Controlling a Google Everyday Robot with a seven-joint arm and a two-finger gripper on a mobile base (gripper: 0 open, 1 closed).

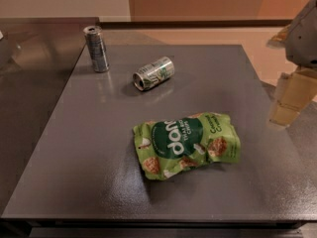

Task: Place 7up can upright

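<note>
I see the 7up can (154, 73) lying on its side toward the far middle of the grey surface (89, 157), its shiny end turned to the near left; a taller slim can (96, 48) stands upright near it on the left, and a green chip bag (187, 144) lies flat closer to me, apart from both. My tool (286, 108) hangs by the surface's right edge, well apart from the 7up can; it is fully open.
</note>
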